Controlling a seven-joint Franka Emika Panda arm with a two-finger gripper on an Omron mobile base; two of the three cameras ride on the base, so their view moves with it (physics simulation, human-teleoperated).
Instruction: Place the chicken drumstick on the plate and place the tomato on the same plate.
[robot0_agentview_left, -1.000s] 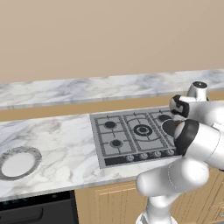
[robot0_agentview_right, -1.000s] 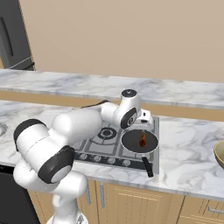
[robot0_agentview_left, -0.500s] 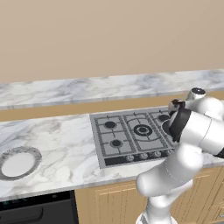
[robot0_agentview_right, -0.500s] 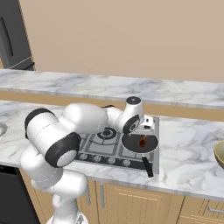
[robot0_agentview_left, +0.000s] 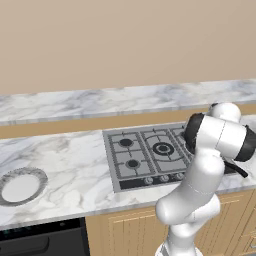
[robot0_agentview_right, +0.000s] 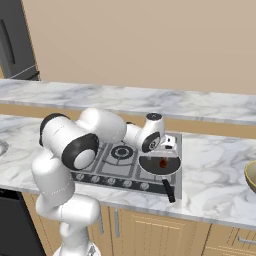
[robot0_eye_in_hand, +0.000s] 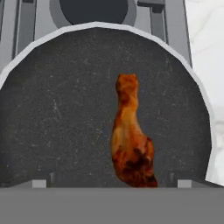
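Chicken drumstick (robot0_eye_in_hand: 131, 138) lies in the black frying pan (robot0_eye_in_hand: 52, 122) on the stove, centre to lower-centre of the hand view. Its long axis runs nearly bottom-to-top of that frame, tilted slightly: fat end low, at the bottom edge, thin stub pointing up. Two grey finger stubs sit at lower left and lower right of the hand view, so the drumstick lies between them and ahead, long axis roughly crosswise to the closing line, which looks good for a pinch across the fat part. Jaws stand wide apart, nothing between them yet.

In the right base view the gripper (robot0_agentview_right: 162, 150) hangs just above the pan, centre-right of the frame, with the drumstick a small red-brown spot beneath it. Pan handle points toward the lower right.

Plate (robot0_agentview_left: 21, 186), white centre, grey speckled rim, sits far at the lower left of the left base view on the marble counter, well apart from the cooktop (robot0_agentview_left: 145, 155).

Judgement: pickup not yet done; next move is likely a straight descent and close. Tomato not located.
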